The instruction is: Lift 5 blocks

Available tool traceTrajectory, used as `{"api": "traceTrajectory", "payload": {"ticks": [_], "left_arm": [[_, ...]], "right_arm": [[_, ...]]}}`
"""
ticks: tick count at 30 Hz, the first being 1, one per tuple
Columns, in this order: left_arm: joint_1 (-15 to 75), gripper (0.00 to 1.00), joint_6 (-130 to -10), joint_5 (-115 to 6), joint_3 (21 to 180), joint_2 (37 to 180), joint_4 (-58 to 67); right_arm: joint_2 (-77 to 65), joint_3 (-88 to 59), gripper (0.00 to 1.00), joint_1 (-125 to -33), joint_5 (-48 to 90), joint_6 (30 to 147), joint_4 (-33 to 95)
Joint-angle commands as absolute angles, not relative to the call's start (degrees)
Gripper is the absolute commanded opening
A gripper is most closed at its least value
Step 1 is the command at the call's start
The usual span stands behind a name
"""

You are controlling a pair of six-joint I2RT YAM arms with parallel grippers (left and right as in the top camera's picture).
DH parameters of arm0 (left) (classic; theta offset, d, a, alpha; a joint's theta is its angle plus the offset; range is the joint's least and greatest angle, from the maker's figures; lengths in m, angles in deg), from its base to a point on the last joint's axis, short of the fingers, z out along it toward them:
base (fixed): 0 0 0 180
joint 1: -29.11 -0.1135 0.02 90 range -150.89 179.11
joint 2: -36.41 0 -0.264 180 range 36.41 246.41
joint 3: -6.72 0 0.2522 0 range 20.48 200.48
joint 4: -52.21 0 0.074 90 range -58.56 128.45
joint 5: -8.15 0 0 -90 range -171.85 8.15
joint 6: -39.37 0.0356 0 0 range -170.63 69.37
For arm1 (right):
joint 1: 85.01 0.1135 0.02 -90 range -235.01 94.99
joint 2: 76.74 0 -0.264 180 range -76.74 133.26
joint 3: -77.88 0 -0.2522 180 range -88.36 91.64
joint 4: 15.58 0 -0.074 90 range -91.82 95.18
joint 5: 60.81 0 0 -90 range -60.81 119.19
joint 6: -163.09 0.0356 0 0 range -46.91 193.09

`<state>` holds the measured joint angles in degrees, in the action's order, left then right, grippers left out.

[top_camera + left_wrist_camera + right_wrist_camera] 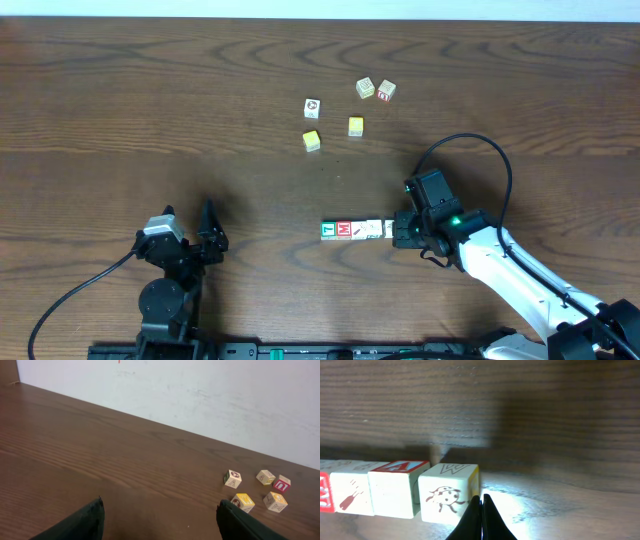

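Note:
Several blocks lie in a straight row at mid-table, with a green-faced block at the left end and a red-faced block beside it. Whitish blocks continue the row to the right. In the right wrist view the end block shows a ladybug, and its neighbour has a red letter on top. My right gripper is shut on nothing, its tips against the ladybug block's right edge. My left gripper stands open over bare wood, far left of the row.
Loose cubes sit at the back: a whitish cube, a close pair, and two yellow-faced cubes. The right arm's black cable loops over the table.

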<state>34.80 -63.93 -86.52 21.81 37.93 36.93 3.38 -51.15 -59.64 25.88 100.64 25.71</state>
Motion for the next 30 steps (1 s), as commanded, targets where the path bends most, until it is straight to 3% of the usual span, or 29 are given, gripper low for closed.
{"api": "traceTrajectory", "payload": {"ticks": [1, 30], "left_arm": [[34.87, 0.72, -63.83, -87.46, 20.71, 37.89, 34.63], [34.85, 0.72, -63.83, -87.48, 20.71, 37.89, 34.63]], "right_arm": [[3.31, -50.91, 0.01, -59.77, 24.15, 99.57, 25.60], [3.31, -50.91, 0.01, -59.77, 22.64, 96.14, 23.77]]}}
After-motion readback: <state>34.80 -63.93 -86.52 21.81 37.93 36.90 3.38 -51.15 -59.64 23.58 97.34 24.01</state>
